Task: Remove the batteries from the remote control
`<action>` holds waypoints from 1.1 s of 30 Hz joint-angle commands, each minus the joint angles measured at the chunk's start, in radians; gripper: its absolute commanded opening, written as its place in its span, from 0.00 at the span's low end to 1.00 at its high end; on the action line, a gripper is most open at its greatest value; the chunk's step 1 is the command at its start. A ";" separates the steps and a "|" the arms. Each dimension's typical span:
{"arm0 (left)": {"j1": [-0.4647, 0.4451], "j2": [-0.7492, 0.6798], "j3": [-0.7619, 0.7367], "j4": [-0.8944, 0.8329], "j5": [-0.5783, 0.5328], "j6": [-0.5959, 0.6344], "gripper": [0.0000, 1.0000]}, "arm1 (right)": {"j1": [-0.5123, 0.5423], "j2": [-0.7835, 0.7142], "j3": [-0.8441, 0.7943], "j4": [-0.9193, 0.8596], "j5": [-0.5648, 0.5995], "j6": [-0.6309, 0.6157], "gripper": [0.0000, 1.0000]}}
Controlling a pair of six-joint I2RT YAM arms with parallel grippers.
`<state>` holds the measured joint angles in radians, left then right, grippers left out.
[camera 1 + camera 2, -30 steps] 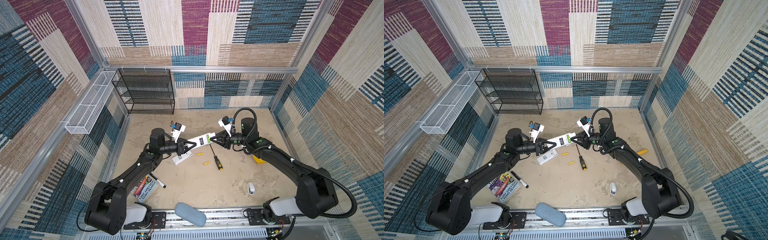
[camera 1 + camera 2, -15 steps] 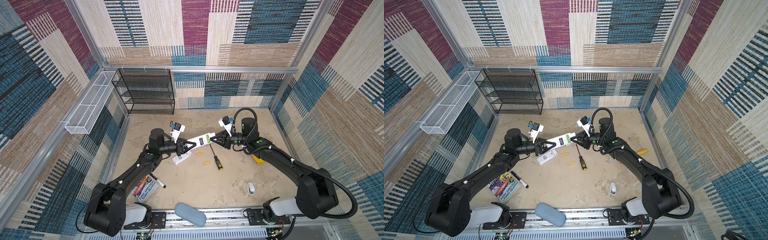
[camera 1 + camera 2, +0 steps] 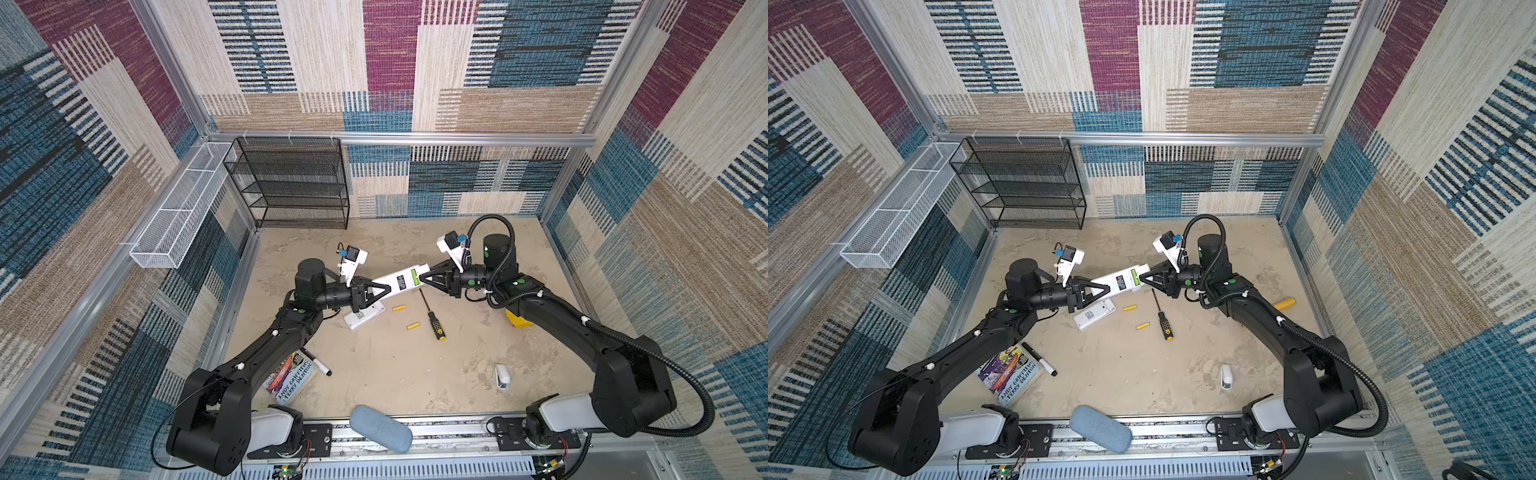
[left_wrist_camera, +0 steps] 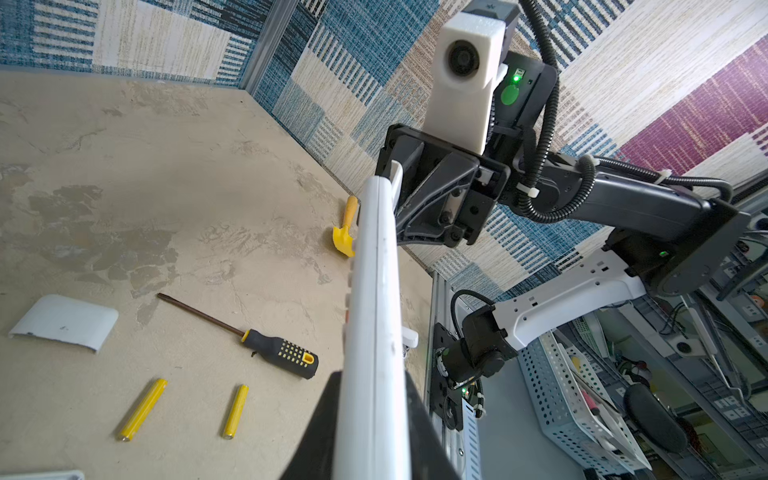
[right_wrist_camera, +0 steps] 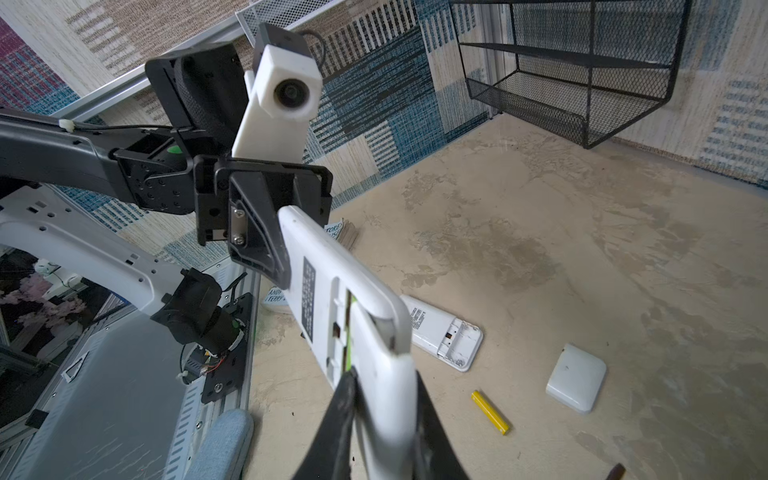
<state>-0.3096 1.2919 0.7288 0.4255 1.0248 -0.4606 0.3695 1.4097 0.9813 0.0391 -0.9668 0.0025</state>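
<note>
The right gripper (image 3: 420, 279) is pinching one end of the white remote control (image 3: 401, 283). The left gripper (image 3: 387, 288) is clamping the other end, so the remote is hanging in the air between them. A yellow-green battery (image 5: 351, 328) is showing in its open compartment. Below, a yellow battery (image 3: 399, 308) and a second yellow battery (image 3: 413, 326) are lying near the middle of the tabletop (image 3: 415, 374), beside a screwdriver (image 3: 434, 324), a second remote (image 3: 362, 318) and a loose white cover (image 5: 575, 377).
</note>
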 commanded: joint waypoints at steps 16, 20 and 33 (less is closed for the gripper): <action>0.012 0.012 -0.009 0.126 0.024 -0.108 0.00 | -0.005 0.024 0.052 0.051 -0.083 0.093 0.17; 0.014 0.015 -0.015 0.135 0.021 -0.110 0.00 | -0.006 0.037 0.055 0.064 -0.100 0.109 0.15; 0.036 0.009 -0.016 0.124 0.028 -0.105 0.00 | -0.020 0.003 0.053 0.050 -0.105 0.103 0.16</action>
<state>-0.2794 1.3060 0.7116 0.5465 1.0645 -0.5465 0.3511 1.4277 1.0275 0.0521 -1.0412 0.1032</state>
